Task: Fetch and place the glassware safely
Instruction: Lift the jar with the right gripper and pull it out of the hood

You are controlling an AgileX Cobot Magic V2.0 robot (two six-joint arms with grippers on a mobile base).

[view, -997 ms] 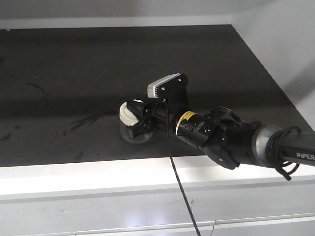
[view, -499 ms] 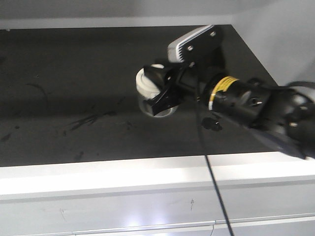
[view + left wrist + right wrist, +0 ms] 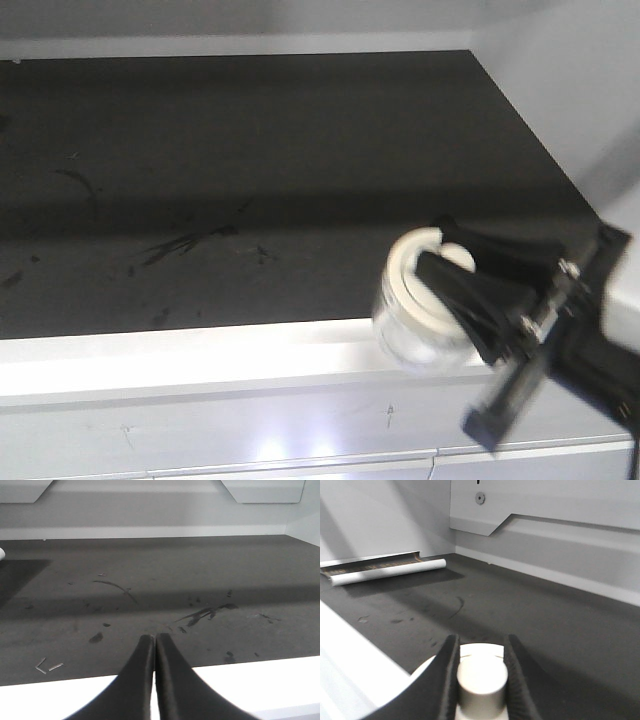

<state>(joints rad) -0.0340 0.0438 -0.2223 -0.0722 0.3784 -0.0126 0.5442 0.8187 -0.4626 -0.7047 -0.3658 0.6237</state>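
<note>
**A:** What is being shown of the setting?

**B:** A dark shelf floor (image 3: 250,150) is being enclosed by pale cabinet walls and closed off in front by a bright white front ledge (image 3: 200,350). Every place below is being given against that ledge.

**A:** What is being seen at the left?

**B:** The left gripper (image 3: 153,647) is being held back in front of the ledge. Its jaws are being pressed together, with nothing between them. Just behind the ledge, scuff marks (image 3: 205,612) are being shown smeared across the floor.

**A:** And the glassware?

**B:** The glass jar (image 3: 410,335) is being carried at the ledge's right end, overlapping its front edge. The ledge is not being touched. The jar is being gripped by the right gripper (image 3: 445,262), whose fingers (image 3: 447,670) are being closed narrowly on the knob (image 3: 482,682).

**A:** Which relation is being relied on for the coming move?

**B:** The jar is being held out to the left of the right wrist, with its axis tipped slightly off upright and its lid (image 3: 400,270) uppermost. Only the right arm is being judged able to set it down, as the left is well apart from it.

**A:** How is the jar being seen?

**B:** A squat, clear body is being shown under a round cream-white lid.
</note>
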